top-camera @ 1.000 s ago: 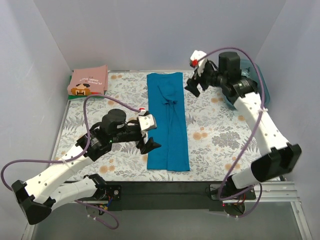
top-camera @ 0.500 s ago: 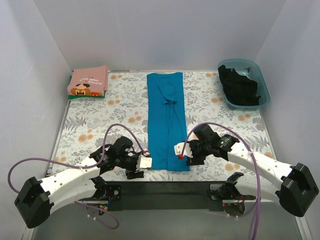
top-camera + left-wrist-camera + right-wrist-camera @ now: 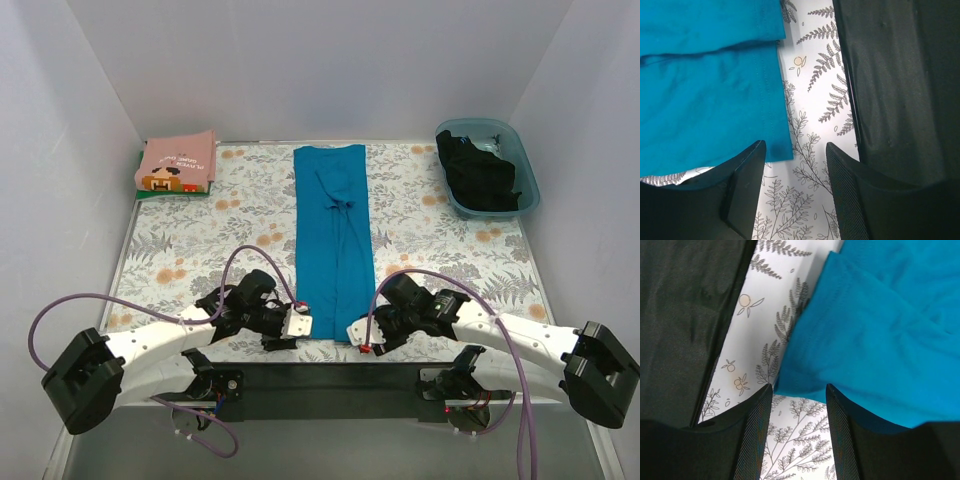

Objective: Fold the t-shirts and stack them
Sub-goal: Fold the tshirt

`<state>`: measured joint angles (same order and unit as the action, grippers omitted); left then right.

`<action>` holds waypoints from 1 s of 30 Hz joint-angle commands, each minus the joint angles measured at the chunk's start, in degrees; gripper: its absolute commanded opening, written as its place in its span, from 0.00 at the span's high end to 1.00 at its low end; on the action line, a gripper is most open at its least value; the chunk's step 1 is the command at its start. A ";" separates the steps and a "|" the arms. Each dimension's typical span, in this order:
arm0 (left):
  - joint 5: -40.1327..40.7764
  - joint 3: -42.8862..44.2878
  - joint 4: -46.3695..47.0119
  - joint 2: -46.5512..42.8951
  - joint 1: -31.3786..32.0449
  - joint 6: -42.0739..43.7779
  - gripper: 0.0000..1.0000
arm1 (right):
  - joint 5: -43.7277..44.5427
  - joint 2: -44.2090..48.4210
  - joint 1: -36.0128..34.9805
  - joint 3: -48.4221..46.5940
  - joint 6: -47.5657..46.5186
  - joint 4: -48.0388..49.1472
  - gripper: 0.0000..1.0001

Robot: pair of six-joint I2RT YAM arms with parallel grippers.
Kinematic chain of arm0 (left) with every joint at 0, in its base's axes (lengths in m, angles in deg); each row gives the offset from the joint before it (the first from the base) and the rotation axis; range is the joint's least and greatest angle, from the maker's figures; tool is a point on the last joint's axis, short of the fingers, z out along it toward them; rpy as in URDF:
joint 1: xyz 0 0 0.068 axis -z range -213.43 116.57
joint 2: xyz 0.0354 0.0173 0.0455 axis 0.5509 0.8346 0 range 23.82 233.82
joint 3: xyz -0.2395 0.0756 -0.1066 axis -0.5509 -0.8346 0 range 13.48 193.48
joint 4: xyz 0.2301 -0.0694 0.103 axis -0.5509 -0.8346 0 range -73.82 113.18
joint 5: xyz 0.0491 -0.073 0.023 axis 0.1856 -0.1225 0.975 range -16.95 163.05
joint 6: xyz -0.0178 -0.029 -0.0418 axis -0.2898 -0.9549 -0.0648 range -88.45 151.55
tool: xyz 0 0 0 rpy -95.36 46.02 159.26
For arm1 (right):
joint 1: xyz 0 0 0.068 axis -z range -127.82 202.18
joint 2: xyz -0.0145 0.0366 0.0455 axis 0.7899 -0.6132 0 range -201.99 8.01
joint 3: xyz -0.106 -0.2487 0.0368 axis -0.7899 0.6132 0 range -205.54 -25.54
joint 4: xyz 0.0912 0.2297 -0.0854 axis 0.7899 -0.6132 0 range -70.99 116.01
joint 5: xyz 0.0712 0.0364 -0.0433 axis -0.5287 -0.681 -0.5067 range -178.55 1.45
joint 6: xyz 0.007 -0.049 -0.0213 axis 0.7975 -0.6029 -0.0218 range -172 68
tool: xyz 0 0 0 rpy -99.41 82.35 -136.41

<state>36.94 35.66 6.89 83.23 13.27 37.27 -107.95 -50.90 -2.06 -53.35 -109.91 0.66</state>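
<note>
The teal-blue t-shirt lies folded into a long strip down the middle of the table. My left gripper is open at its near left corner; the left wrist view shows the corner of the cloth just ahead of the gap between the fingers. My right gripper is open at the near right corner; the right wrist view shows the hem between and ahead of its fingers. The folded pink t-shirt with pixel print lies on a green one at the far left. A black t-shirt fills the tub.
The translucent blue tub stands at the far right. The floral table covering spans the table. A black strip runs along the near edge, right behind both grippers. White walls close in on three sides.
Both arms came down from raised, farther positions to the near end of the teal-blue t-shirt. In the last half second each gripper closed in on its near corner.
</note>
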 commanded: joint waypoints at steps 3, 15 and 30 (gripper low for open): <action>-0.36 0.06 5.39 2.37 0.68 0.26 0.51 | 0.06 0.12 -0.96 1.44 -2.03 2.93 0.47; 2.63 -2.92 6.98 6.32 0.85 3.60 0.68 | 3.57 -2.34 -2.28 7.07 -2.56 6.62 0.74; -4.22 3.57 -5.76 -3.16 1.29 -0.78 1.00 | 3.39 3.36 -2.36 -3.38 6.23 -2.52 0.99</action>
<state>36.48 36.23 6.51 83.71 14.15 39.04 -104.76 -50.60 -4.20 -52.87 -105.91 1.82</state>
